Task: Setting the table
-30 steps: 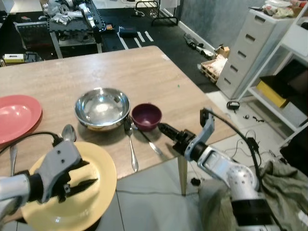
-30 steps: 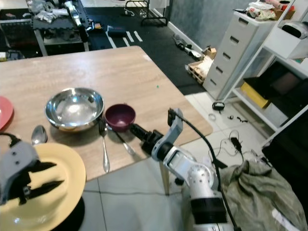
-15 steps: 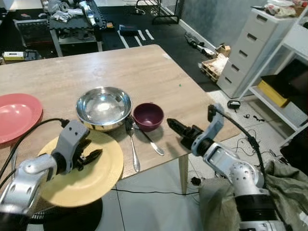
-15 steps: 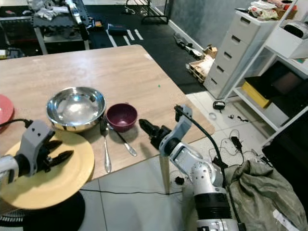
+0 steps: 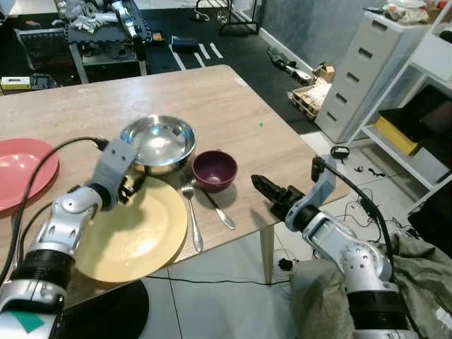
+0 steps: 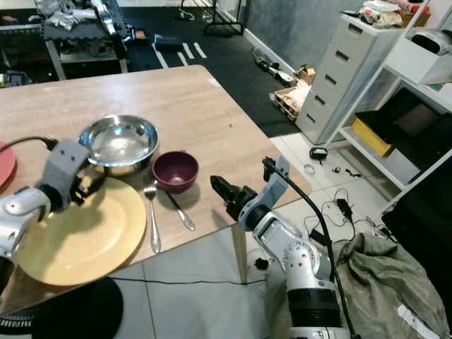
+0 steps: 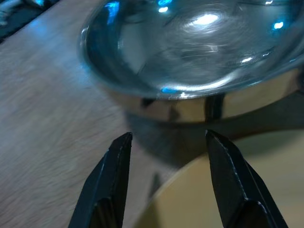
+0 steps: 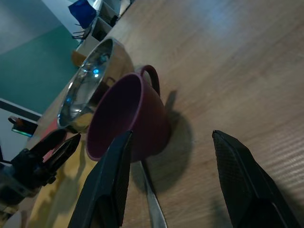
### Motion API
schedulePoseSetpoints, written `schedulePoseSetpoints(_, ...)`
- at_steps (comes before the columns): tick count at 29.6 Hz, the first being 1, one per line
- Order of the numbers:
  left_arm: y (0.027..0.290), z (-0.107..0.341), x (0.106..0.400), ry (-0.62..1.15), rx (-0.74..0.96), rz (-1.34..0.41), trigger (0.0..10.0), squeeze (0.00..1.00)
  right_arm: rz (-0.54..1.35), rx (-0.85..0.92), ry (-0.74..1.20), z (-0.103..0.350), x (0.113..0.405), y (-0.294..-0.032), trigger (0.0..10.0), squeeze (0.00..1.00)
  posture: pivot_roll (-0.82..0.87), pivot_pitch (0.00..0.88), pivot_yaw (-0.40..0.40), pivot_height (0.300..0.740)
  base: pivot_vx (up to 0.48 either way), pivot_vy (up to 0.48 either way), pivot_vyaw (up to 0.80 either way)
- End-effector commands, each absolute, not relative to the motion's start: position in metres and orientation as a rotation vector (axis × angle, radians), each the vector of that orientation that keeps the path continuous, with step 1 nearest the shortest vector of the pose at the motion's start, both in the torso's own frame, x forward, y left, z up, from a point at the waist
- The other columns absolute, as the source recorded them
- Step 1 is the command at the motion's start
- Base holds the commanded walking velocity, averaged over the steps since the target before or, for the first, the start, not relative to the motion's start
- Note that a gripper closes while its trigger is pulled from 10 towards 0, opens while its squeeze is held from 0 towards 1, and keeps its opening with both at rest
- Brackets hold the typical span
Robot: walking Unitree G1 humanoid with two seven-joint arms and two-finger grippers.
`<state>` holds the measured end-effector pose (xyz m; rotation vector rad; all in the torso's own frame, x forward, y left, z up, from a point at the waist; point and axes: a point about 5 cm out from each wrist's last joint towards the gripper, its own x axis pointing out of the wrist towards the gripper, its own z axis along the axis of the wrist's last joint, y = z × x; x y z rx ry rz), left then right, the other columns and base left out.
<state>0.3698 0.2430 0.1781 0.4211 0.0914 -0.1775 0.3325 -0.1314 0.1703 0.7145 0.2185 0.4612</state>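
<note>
— So, where was the left gripper [image 7: 166, 142]?

— Over the far edge of the yellow plate [image 5: 134, 229], just short of the steel bowl [image 5: 158, 142], its fingers parted and empty. The wrist view showed them apart.

— And the things to its right?

— A fork [image 5: 191, 219], then a maroon cup [image 5: 215, 169] with a knife [image 5: 220, 212] beside it.

— The right gripper [image 8: 175, 185]?

— Near the table's [image 5: 212, 106] edge, pointing at the cup, fingers spread wide, touching nothing. A red plate [image 5: 21, 169] sat far left.

A lab or workshop space is showing here: a wooden table [image 5: 212, 106] sitting on tiled floor, a grey drawer cabinet [image 5: 360, 70], a metal equipment cart [image 5: 106, 32], cables trailing across the floor [image 5: 367, 212].
</note>
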Motion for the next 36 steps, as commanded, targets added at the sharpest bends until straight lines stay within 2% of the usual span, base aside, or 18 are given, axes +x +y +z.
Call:
schedulePoseSetpoints(1,0.248,0.175,0.370,0.100,0.417,-0.146,10.0,0.00,0.476,0.717,0.219,0.170,0.330,-0.130,10.0,0.00,0.08,0.079,0.024,0.740,0.000,0.000,0.00)
schedulePoseSetpoints(4,0.246,0.188,0.374,0.026,0.347,-0.160,10.0,0.00,0.544,0.716,0.234,0.170,0.324,-0.125,10.0,0.00,0.08,0.080,0.025,0.740,0.000,0.000,0.00)
schedulePoseSetpoints(8,0.235,0.203,0.368,-0.035,0.327,-0.296,10.0,0.00,0.581,0.700,0.247,0.167,0.317,-0.127,10.0,0.00,0.08,0.085,0.029,0.740,0.000,0.000,0.00)
schedulePoseSetpoints(11,0.226,0.227,0.349,-0.113,0.407,-0.465,10.0,0.00,0.595,0.682,0.258,0.163,0.312,-0.133,10.0,0.00,0.09,0.088,0.033,0.740,0.000,0.000,0.00)
schedulePoseSetpoints(13,0.225,0.231,0.344,-0.124,0.428,-0.498,10.0,0.00,0.595,0.681,0.259,0.163,0.311,-0.134,10.0,0.00,0.09,0.089,0.033,0.740,0.000,0.000,0.00)
schedulePoseSetpoints(15,0.228,0.235,0.305,-0.071,0.518,-0.655,10.0,0.00,0.597,0.677,0.270,0.159,0.310,-0.136,10.0,0.00,0.10,0.092,0.035,0.740,0.000,0.000,0.00)
schedulePoseSetpoints(18,0.229,0.233,0.292,-0.042,0.538,-0.705,10.0,0.00,0.598,0.677,0.273,0.158,0.310,-0.135,10.0,0.00,0.11,0.092,0.032,0.740,0.000,0.000,0.00)
schedulePoseSetpoints(22,0.229,0.218,0.251,0.097,0.547,-0.867,10.0,0.00,0.619,0.674,0.300,0.155,0.308,-0.131,10.0,0.00,0.12,0.091,0.029,0.740,0.000,0.000,0.00)
schedulePoseSetpoints(23,0.229,0.218,0.251,0.097,0.547,-0.867,10.0,0.00,0.619,0.674,0.300,0.155,0.308,-0.131,10.0,0.00,0.12,0.091,0.029,0.740,0.000,0.000,0.00)
schedulePoseSetpoints(24,0.230,0.214,0.239,0.141,0.555,-0.904,10.0,0.00,0.624,0.666,0.308,0.153,0.307,-0.131,10.0,0.00,0.12,0.092,0.027,0.740,0.000,0.000,0.00)
schedulePoseSetpoints(26,0.233,0.209,0.230,0.182,0.569,-0.921,10.0,0.00,0.627,0.663,0.314,0.152,0.307,-0.132,10.0,0.00,0.12,0.092,0.027,0.740,0.000,0.000,0.00)
schedulePoseSetpoints(27,0.245,0.200,0.221,0.251,0.604,-0.882,10.0,0.00,0.625,0.654,0.325,0.150,0.306,-0.135,10.0,0.00,0.12,0.094,0.026,0.740,0.000,0.000,0.00)
schedulePoseSetpoints(33,0.259,0.185,0.214,0.372,0.609,-0.787,10.0,0.00,0.624,0.649,0.333,0.148,0.306,-0.137,10.0,0.00,0.13,0.093,0.019,0.740,0.000,0.000,0.00)
schedulePoseSetpoints(36,0.257,0.161,0.223,0.400,0.506,-0.729,10.0,0.00,0.626,0.650,0.339,0.147,0.307,-0.134,10.0,0.00,0.13,0.092,0.010,0.740,0.000,0.000,0.00)
